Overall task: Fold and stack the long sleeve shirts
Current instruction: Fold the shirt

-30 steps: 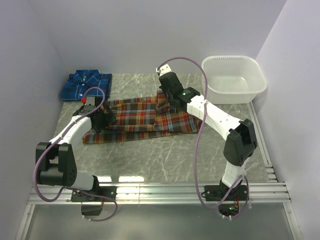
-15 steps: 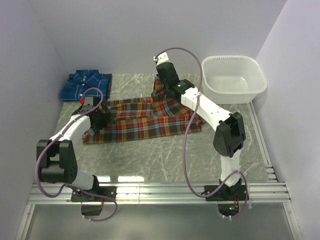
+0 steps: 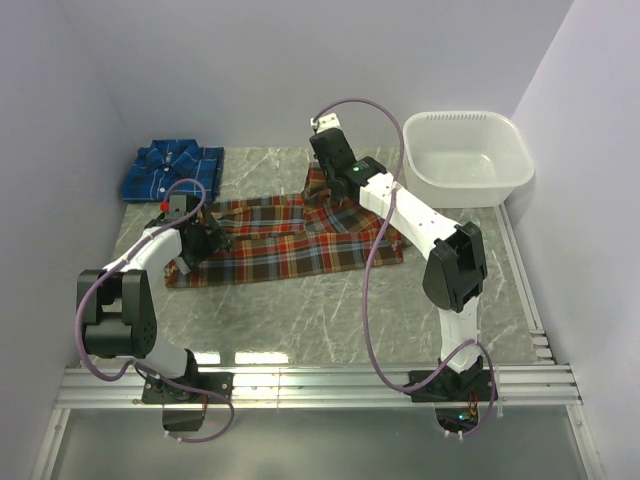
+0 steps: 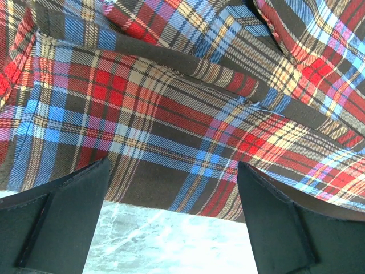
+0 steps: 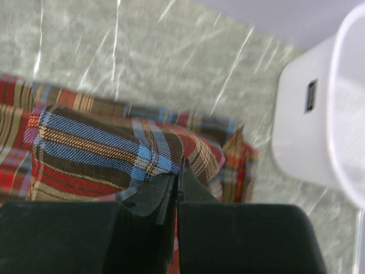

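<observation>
The red-orange plaid shirt [image 3: 290, 240] lies spread across the middle of the table. My right gripper [image 3: 322, 186] is at its back edge, shut on a raised fold of the plaid cloth [image 5: 97, 154]; in the right wrist view the jaws [image 5: 179, 184] meet on the fabric. My left gripper [image 3: 207, 240] sits low over the shirt's left end, open. Its fingers [image 4: 57, 222] straddle the shirt's hem [image 4: 188, 97] and bare table, holding nothing. The blue plaid shirt [image 3: 172, 170] lies folded at the back left corner.
A white plastic tub [image 3: 467, 157] stands at the back right, close to the right gripper and visible as the tub [image 5: 331, 114] in its wrist view. Walls close the left, back and right sides. The marble tabletop [image 3: 330, 320] runs to a metal rail at the near edge.
The right arm has moved slightly back with the pinched cloth, drawing the shirt's right part toward the back edge. The left gripper has stayed open, nearly in place.
</observation>
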Motion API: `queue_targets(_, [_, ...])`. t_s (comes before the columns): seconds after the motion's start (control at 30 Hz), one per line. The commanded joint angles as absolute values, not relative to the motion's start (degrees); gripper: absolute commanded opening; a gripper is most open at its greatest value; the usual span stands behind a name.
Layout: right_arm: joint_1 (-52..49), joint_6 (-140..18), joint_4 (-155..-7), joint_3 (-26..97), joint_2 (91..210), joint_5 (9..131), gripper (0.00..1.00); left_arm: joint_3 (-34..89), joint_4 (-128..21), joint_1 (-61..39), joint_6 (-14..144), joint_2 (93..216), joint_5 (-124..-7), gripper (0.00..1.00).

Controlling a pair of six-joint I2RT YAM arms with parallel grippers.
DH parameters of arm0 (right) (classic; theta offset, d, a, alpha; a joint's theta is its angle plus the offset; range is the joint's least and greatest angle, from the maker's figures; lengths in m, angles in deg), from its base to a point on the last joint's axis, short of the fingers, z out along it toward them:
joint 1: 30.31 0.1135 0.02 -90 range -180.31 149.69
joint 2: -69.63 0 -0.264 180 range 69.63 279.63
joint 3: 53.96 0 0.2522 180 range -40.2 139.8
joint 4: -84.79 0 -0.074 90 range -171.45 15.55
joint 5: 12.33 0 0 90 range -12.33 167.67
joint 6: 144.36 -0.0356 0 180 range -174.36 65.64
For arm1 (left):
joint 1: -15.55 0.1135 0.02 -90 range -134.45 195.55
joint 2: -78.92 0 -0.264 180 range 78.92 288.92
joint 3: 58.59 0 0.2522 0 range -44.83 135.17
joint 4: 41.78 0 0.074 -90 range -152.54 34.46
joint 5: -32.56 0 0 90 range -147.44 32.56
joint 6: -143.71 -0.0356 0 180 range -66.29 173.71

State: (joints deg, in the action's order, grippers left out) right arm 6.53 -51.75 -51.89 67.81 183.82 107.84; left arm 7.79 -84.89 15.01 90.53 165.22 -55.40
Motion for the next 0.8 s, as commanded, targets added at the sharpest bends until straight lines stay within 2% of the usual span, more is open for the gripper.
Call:
queue_targets(0.0, [6.3, -64.7, -41.5, 70.5, 182.4, 103.4, 0.01, 8.3, -83.9, 15.4, 90.1, 164.6, -56.9, 0.99])
queue_targets(0.13, [6.2, -74.7, -35.9, 69.5, 181.6, 91.9, 0.01, 8.2, -83.2, 15.4, 90.0, 164.4, -58.3, 0.99])
queue_targets(0.33, [6.2, -85.4, -42.2, 62.3, 179.3, 73.3, 0.03, 6.2, -78.2, 15.4, 89.2, 160.9, -66.6, 0.99])
queue_targets(0.6, [5.0, -93.2, -49.1, 59.0, 179.1, 56.1, 0.07, 3.9, -72.3, 15.4, 87.7, 157.3, -76.5, 0.99])
queue_targets(0.7, [4.6, -93.4, -50.2, 56.8, 178.4, 57.8, 0.14, 3.2, -70.2, 14.9, 87.5, 156.7, -80.7, 0.99])
queue_targets(0.77, [3.4, -93.6, -52.0, 53.3, 177.5, 59.2, 0.28, 3.1, -68.9, 13.5, 87.9, 156.4, -81.8, 0.99])
